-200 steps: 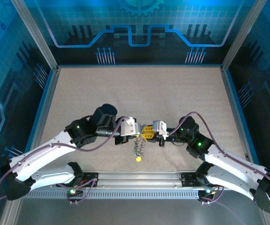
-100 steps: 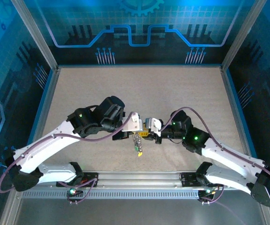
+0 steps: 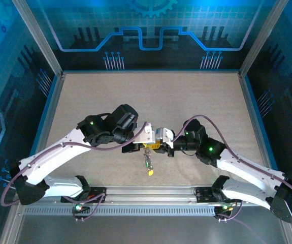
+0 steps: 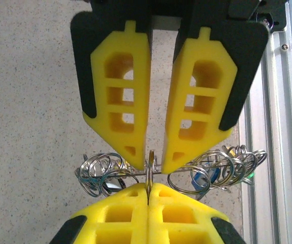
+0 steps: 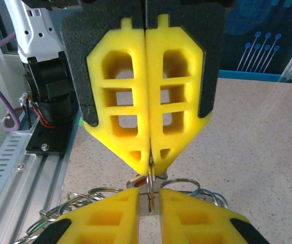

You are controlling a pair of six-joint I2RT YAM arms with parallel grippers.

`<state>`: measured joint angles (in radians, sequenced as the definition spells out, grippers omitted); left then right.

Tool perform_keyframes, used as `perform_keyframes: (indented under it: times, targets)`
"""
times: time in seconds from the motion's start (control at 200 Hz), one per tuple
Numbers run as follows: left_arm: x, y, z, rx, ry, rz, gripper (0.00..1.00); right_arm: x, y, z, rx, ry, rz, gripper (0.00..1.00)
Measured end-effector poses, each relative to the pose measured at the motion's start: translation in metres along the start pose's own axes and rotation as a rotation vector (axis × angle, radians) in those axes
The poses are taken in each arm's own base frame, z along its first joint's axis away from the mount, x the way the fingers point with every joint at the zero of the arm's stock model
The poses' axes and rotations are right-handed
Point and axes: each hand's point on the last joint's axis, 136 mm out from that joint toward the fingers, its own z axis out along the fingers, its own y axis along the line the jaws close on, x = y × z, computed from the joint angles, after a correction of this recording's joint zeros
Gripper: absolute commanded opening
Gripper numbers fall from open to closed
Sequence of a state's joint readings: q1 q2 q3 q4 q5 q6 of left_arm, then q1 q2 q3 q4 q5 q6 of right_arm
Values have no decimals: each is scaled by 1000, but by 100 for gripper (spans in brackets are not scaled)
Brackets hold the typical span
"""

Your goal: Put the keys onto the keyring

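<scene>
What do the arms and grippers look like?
Matching pair: left arm and right arm have white shells, black joints, green lights and purple cables. The left gripper and right gripper carry yellow latticed fingers with pointed tips on black backing.

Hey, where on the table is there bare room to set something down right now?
The whole far half of the table, up to the back wall, is bare. It is crowded at front centre, where the left gripper and right gripper meet over the bunch of keys.

Two tools: left tool (image 4: 149, 192), right tool (image 5: 149, 197); one keyring (image 4: 150, 163); keys (image 3: 148, 162) bunched, count unclear.
</scene>
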<state>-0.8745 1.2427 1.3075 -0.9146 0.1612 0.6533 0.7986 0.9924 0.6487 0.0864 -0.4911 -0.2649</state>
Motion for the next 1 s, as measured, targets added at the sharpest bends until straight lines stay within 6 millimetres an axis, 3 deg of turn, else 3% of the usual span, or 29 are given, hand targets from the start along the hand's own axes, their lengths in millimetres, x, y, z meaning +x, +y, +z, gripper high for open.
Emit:
perform_keyframes:
  times: [0.08, 0.155, 0.215, 0.295, 0.645, 1.001]
  targets:
    - [-1, 0, 0, 0, -7, 1, 0, -1, 1, 2, -14, -7, 7, 16]
    - [-2, -1, -1, 1, -13, 2, 0, -2, 2, 3, -18, -13, 11, 0]
    - [-3, -1, -3, 2, -17, 0, 0, -3, 1, 3, -19, -19, 20, 0]
    - [-3, -2, -5, -2, -25, 2, 14, -5, 1, 3, -19, -28, 20, 0]
    - [0, -11, -27, -85, -216, -9, 39, -3, 9, -5, -10, -92, 33, 0]
    - [-23, -6, -28, -111, -370, -9, 41, -21, 12, -13, 8, -174, -12, 0]
